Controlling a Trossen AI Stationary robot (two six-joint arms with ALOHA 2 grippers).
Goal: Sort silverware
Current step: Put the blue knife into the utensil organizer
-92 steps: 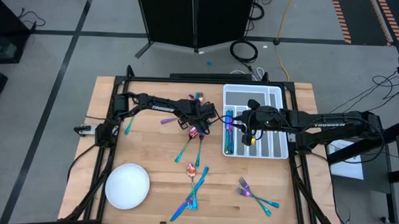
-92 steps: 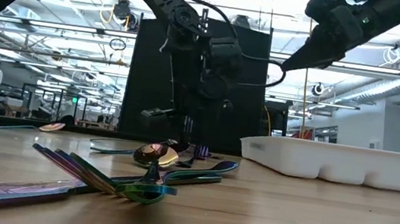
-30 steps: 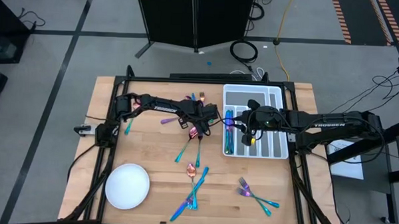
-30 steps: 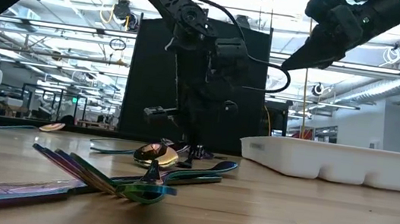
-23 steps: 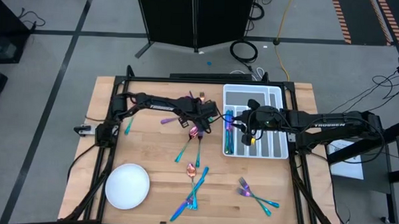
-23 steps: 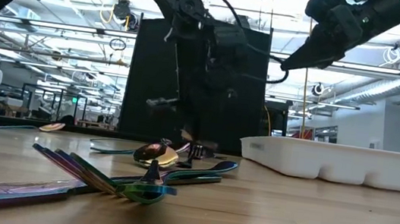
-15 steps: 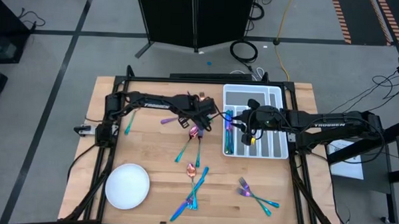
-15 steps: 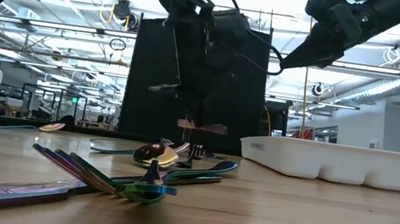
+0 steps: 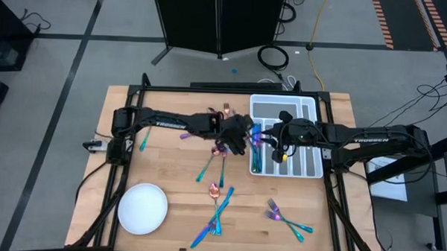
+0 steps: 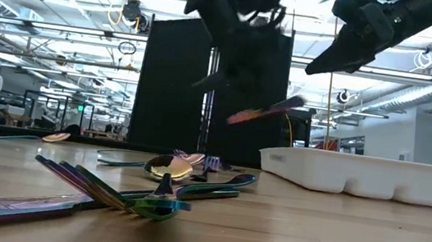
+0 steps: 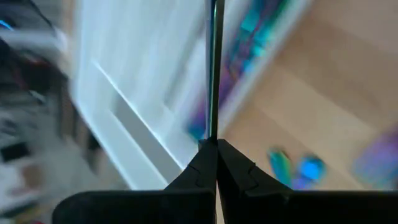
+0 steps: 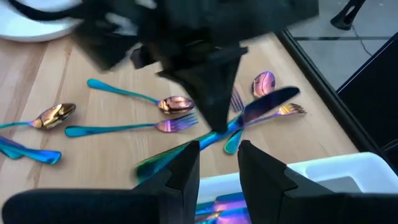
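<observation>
Iridescent knife [image 10: 265, 110] lifted off table, carried by left gripper [image 9: 242, 138] toward tray [image 9: 306, 107]

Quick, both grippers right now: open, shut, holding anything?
Left gripper: shut on a knife, lifted beside the tray.
Right gripper: fingers parted, holding nothing, over the tray's left edge.

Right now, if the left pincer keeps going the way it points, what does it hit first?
Probably the white tray. The left pincer, shut on a knife, points toward the tray's near wall; the knife tip would likely arrive first. Depth is unclear.
</observation>
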